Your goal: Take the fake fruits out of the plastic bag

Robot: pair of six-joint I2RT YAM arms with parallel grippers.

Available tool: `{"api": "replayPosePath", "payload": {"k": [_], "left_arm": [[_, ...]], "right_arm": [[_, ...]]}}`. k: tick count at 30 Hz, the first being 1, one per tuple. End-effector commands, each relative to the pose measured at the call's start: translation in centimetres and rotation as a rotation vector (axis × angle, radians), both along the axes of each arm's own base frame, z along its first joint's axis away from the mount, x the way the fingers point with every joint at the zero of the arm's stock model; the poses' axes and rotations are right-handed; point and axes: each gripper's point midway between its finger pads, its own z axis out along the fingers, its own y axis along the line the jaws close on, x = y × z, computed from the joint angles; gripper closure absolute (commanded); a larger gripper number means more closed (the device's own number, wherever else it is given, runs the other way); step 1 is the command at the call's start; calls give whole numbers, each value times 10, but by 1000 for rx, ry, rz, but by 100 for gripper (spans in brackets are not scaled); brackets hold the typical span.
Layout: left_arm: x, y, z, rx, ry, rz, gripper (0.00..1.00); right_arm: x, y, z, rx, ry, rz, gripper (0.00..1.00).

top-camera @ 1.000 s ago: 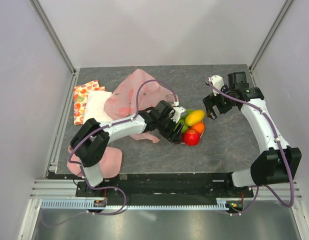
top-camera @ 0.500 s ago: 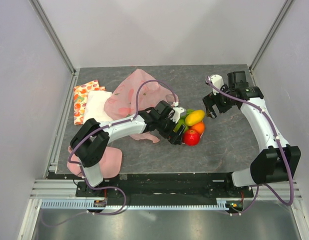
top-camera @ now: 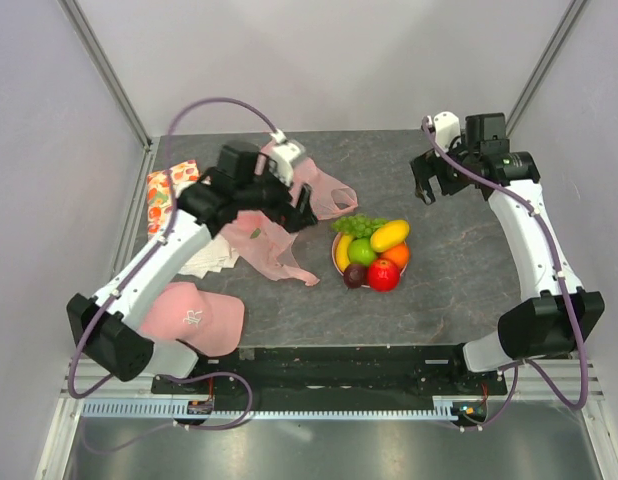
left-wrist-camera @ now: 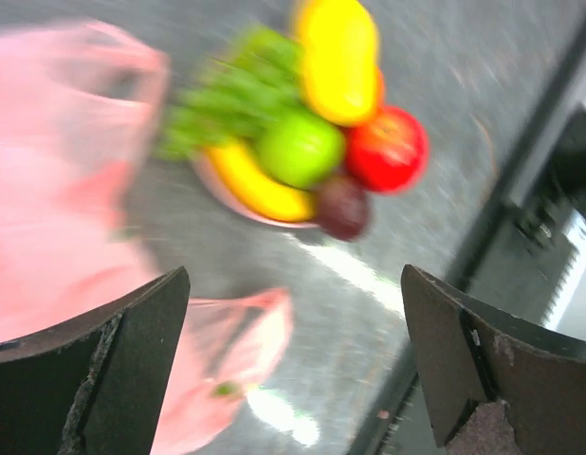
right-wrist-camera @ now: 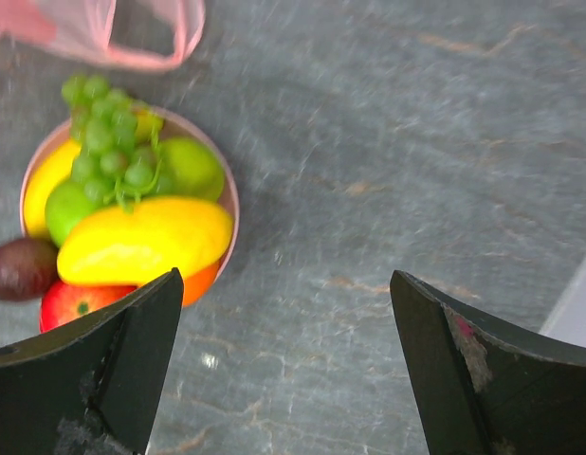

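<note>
The fake fruits lie heaped on a pink plate (right-wrist-camera: 230, 194): yellow mango (top-camera: 389, 235), green apple (top-camera: 362, 250), red apple (top-camera: 383, 273), orange (top-camera: 400, 256), plum (top-camera: 354, 276), banana (top-camera: 343, 250) and green grapes (top-camera: 360, 225). The plastic bag (top-camera: 274, 240) lies crumpled left of the plate, one handle loop (top-camera: 336, 199) stretched toward it. My left gripper (top-camera: 301, 205) hovers open above the bag with nothing in it. My right gripper (top-camera: 426, 187) is open and empty, up and right of the plate. In the left wrist view the fruits (left-wrist-camera: 302, 142) and the bag (left-wrist-camera: 56, 199) are blurred.
A pink cap with a logo (top-camera: 194, 315) lies at the front left. A fruit-printed cloth (top-camera: 165, 195) and a white cloth (top-camera: 204, 258) lie at the left by the bag. Enclosure walls close the table on three sides.
My left arm has lifted away from the fruit pile and swung back to the left over the bag, its jaws spreading wide. The right gripper rose slightly toward the back.
</note>
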Motion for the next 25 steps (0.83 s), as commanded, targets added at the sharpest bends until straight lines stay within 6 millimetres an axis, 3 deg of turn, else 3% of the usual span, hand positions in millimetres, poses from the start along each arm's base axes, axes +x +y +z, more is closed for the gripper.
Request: {"api": "replayPosePath", "payload": {"k": [1, 2, 7, 12, 19, 25], "left_arm": [[46, 61, 38, 25, -104, 164, 1], [56, 69, 55, 15, -144, 200, 1], [99, 126, 94, 32, -278, 429, 1], [105, 158, 118, 0, -341, 559, 1], [100, 198, 121, 7, -375, 693, 1], [93, 197, 117, -13, -353, 681, 1]], "right_arm": [[25, -9, 44, 51, -111, -159, 2], [28, -13, 45, 45, -116, -193, 2], [30, -16, 38, 47, -105, -234, 2], [30, -15, 24, 50, -65, -232, 2], [31, -8, 24, 61, -50, -188, 2], [26, -5, 29, 84, -67, -185, 2]]}}
